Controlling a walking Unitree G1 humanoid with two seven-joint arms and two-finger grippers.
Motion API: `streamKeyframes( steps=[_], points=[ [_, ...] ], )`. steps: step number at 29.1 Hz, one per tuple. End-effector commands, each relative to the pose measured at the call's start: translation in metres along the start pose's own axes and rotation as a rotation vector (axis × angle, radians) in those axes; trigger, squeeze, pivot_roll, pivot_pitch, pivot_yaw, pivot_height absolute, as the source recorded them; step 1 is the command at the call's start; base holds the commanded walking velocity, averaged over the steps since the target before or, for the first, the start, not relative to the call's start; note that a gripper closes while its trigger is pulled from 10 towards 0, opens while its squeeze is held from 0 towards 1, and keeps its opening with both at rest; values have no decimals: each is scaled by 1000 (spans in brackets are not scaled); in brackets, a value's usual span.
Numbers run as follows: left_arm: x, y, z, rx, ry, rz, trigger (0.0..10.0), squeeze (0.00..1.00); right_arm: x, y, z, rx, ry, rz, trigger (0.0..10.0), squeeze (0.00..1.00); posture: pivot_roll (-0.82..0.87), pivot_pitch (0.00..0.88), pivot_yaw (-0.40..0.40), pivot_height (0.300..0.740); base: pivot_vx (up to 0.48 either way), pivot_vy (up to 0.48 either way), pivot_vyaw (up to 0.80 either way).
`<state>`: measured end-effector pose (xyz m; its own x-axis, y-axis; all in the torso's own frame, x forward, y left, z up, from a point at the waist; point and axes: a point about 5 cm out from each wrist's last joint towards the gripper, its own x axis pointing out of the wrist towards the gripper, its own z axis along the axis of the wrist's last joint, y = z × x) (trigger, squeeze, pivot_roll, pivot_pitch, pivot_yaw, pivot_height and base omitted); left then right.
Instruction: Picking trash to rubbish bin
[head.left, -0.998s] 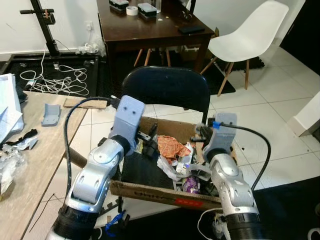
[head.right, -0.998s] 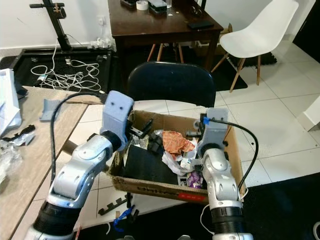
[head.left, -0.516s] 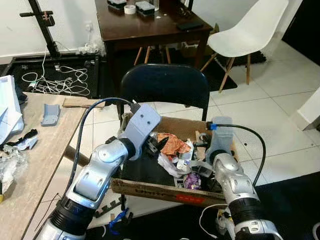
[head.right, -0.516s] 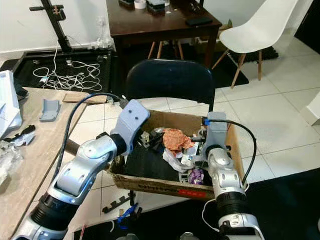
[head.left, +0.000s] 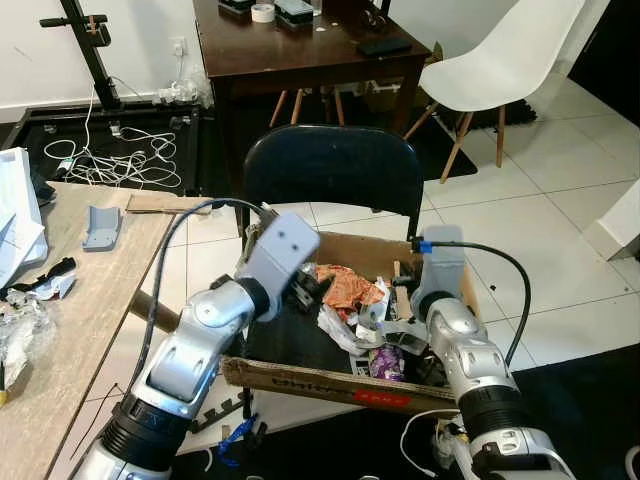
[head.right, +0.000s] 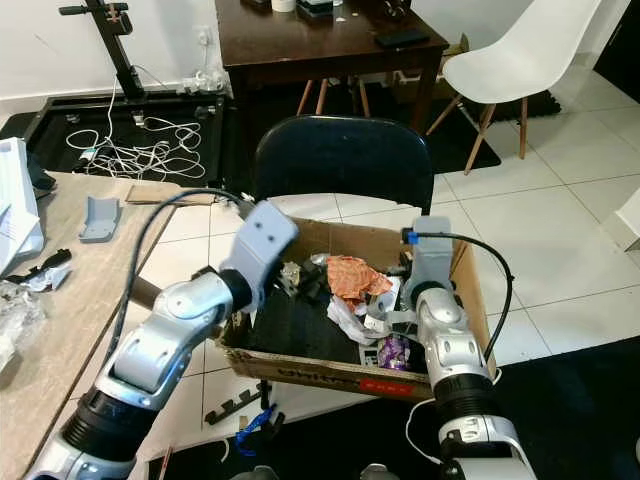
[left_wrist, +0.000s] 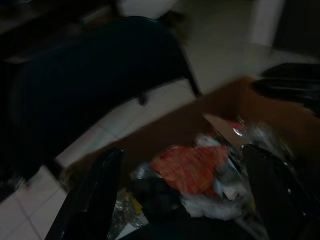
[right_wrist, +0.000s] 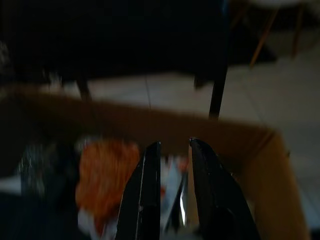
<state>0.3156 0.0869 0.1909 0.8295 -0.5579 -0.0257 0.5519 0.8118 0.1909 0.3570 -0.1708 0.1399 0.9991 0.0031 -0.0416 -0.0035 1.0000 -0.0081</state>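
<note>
A cardboard box (head.left: 300, 378) used as the bin sits on a black chair (head.left: 330, 170). Inside lie a crumpled orange wrapper (head.left: 345, 285), white plastic (head.left: 340, 325) and a purple wrapper (head.left: 385, 362). My left gripper (head.left: 310, 290) hovers over the box's left half. In the left wrist view its fingers (left_wrist: 90, 195) stand wide apart, with the orange wrapper (left_wrist: 187, 167) lying beyond them. My right gripper (right_wrist: 173, 145) hangs over the box's right side, its fingers almost together with a thin gap, to the right of the orange wrapper (right_wrist: 102, 170).
A wooden table (head.left: 70, 300) with papers and crumpled plastic stands at my left. Behind the chair are a dark table (head.left: 300, 50) and a white chair (head.left: 500, 60). Cables (head.left: 110, 150) lie on the floor at the far left.
My left gripper swung from the box's left edge farther in over the trash, then eased back a little. The right arm has hardly moved. The camera shifted slightly.
</note>
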Motion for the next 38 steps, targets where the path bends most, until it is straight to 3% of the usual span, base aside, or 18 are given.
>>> streamKeyframes(
  steps=[1, 5, 11, 22, 25, 38],
  points=[
    [-1, 10, -3, -83, -8, 99, 10000, 0, -1, 3, 18, 22, -104, 4, 10000, 0, 98, 108, 22, 740, 0, 0, 0],
    [-12, 39, -2, -262, -90, 409, 10000, 0, -9, 15, 54, 17, -284, 32, 10000, 0, 87, 84, -4, 740, 0, 0, 0],
    [-15, 35, -3, -180, -85, 392, 10000, 0, -13, 27, 67, -6, -350, 85, 10000, 0, 104, 81, -42, 740, 0, 0, 0],
    [-27, 27, 4, -204, -106, 421, 10000, 0, -13, 41, 65, 16, -318, 130, 10000, 0, 144, 88, -81, 740, 0, 0, 0],
    [-29, 20, 2, -199, -87, 381, 10000, 0, -14, 46, 62, 24, -309, 143, 10000, 0, 144, 88, -81, 740, -265, 0, 0],
    [-23, 5, 4, -191, -71, 308, 10000, 0, -23, 47, 55, 35, -280, 145, 10000, 0, 122, 107, -41, 740, -343, 0, 0]
  ],
)
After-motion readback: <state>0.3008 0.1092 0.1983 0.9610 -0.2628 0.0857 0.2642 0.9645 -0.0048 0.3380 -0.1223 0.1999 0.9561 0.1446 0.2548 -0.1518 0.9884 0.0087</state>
